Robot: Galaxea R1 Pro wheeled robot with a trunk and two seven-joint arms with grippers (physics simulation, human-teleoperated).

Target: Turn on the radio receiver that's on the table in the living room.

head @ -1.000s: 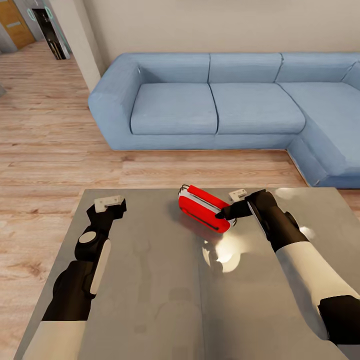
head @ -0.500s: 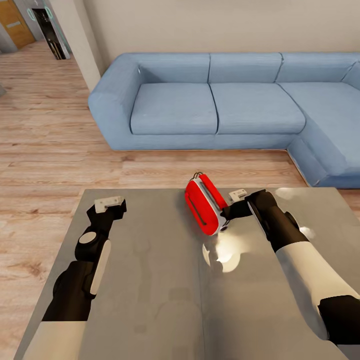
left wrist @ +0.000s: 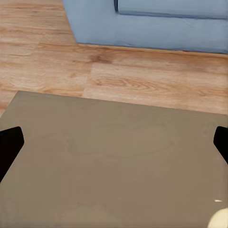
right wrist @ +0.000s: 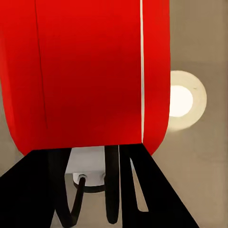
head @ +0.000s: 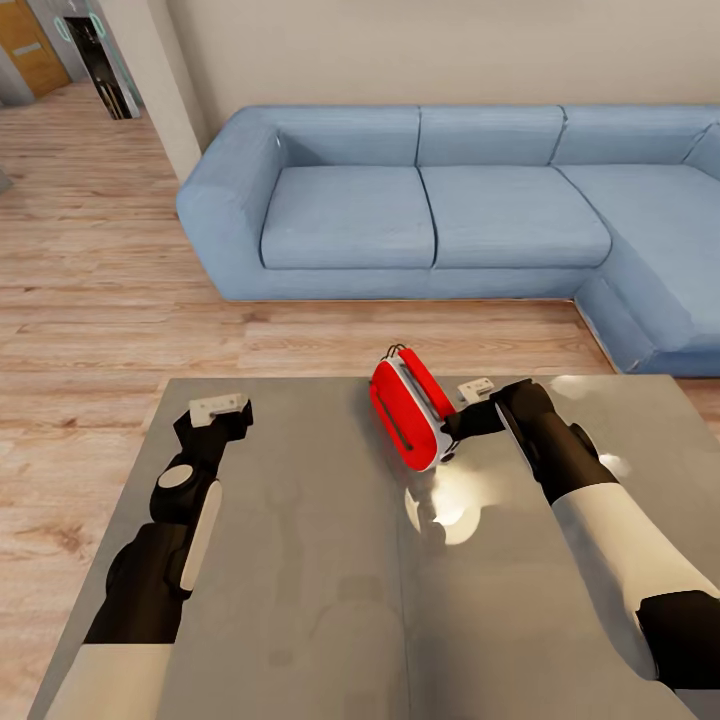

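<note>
Red radio receiver [head: 408,412], tipped up on edge near the far middle of the glossy grey surface [head: 300,560], wire handle pointing toward the blue sofa [head: 440,200]. Right gripper [head: 453,428] touching its near white end, fingers close against the red body [right wrist: 90,71] in the right wrist view, open or pinching impossible to tell. Left gripper [head: 215,408] spread wide, hovering over the surface's bare left part [left wrist: 114,156], well apart from the radio, light wood floor [head: 90,290] beyond.

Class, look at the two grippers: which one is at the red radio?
The right gripper: it touches the radio receiver on the table. The left gripper hovers apart, jaws open.
</note>
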